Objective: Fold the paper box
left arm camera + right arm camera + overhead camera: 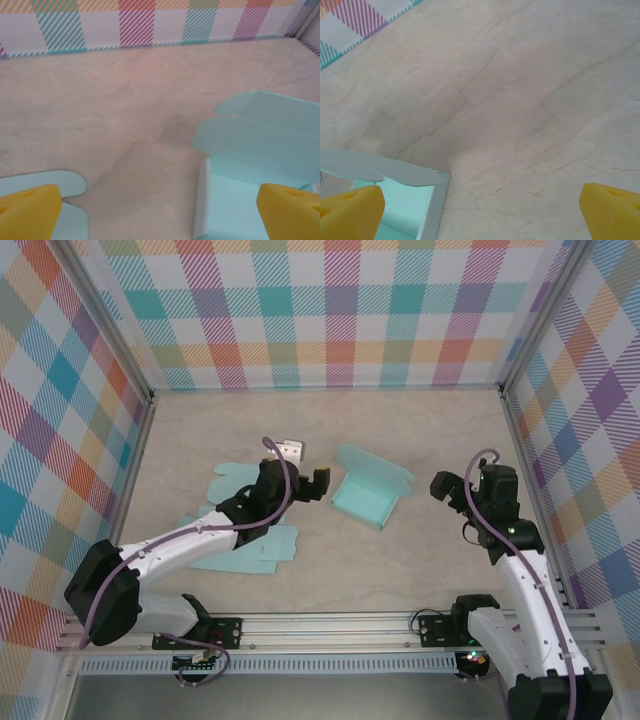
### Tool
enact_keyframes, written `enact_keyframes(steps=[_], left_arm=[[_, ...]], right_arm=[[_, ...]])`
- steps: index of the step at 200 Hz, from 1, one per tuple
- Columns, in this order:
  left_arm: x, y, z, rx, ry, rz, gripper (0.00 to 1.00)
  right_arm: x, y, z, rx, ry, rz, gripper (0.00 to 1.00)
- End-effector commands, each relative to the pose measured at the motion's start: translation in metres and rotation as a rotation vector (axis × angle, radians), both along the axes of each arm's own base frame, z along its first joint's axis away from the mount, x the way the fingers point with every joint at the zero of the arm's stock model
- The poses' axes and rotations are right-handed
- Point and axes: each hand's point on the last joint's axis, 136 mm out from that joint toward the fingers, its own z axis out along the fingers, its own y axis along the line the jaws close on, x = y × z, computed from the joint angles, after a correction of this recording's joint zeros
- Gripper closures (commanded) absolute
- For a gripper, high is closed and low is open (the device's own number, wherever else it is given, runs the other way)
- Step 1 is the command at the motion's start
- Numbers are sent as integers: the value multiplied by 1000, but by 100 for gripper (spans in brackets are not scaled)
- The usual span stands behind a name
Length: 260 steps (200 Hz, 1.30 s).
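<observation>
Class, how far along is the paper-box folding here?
Done: the teal box stands with walls raised. In hand: nothing; left gripper and right gripper are open, flanking it. Left: its lid flap looks unclosed, and flat sheets lie beneath the left arm.

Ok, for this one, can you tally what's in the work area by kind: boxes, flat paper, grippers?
Partly folded teal paper box: 1
Pile of flat teal paper blanks: 1 (the sheets overlap, so their number is unclear)
Grippers: 2, the left gripper and the right gripper, both open and empty
Total: 4
</observation>
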Motion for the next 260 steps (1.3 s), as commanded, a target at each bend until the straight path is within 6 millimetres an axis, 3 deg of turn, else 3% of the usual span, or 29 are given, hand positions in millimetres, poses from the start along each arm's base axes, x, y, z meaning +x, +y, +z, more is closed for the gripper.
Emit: enact_keyframes(steps=[1,9,27,41,83,105,135,206,260], left_arm=[[13,3,-7,26,26,-82,0],[20,4,-8,35,32,-101,0],[33,-2,-13,65,40,-181,1],[41,-14,-16,77,39,-282,3],[63,-48,-35,141,59,-587,10],[71,-61,-41,132,30,-711,12],[65,-76,-52,153,-9,-871,12],[83,-100,-77,131,20,-978,17],[78,-108,-81,94,107,-1040,41]], right_arm=[[-10,-1,-5,3,-5,-6,0],[-12,-1,-4,15,-6,-9,0],[-24,-23,-11,42,48,-199,0],[-19,-15,-7,7,4,-106,0],[-12,-11,-9,14,-58,-84,0],[-11,1,-7,34,-83,-7,0],[-14,21,-6,49,-87,129,0],[-4,58,-5,128,-112,338,9],[13,76,-14,153,-92,454,20]])
